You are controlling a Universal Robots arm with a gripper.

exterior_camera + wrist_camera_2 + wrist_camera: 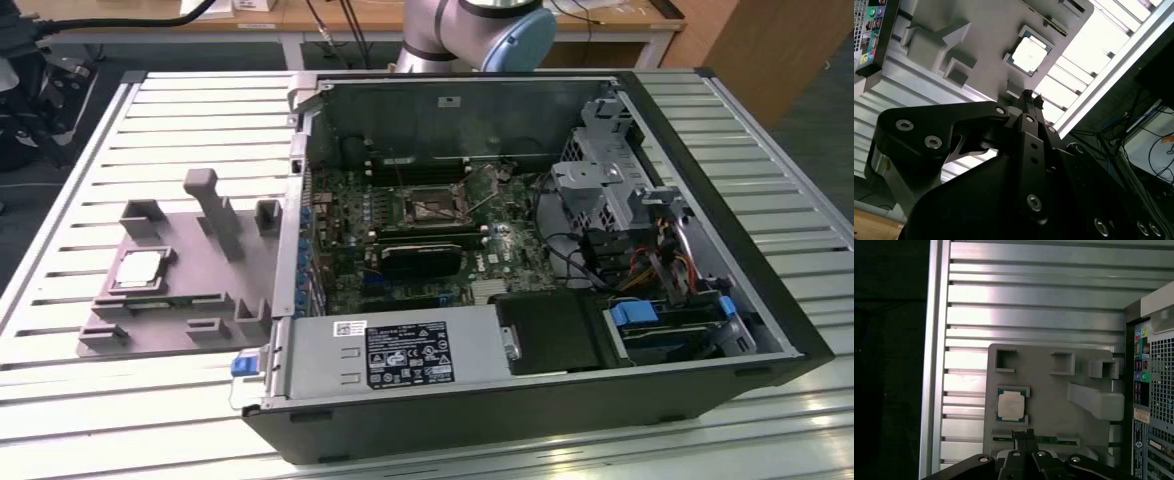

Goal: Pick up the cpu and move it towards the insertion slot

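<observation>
Gripper (1024, 435) up close, closed tight on nothing, hovering over the grey fixture plate (1054, 410). We see the cpu (1010, 405) lying flat in its recess on that plate, near the fingertips, untouched. We see the insertion slot (430, 205) on the motherboard inside the open case (747, 250), well apart.

Background, as I see it remotely: ribbed metal counter (120, 410); wooden desk (120, 22) behind, cables (324, 25) across it.
</observation>
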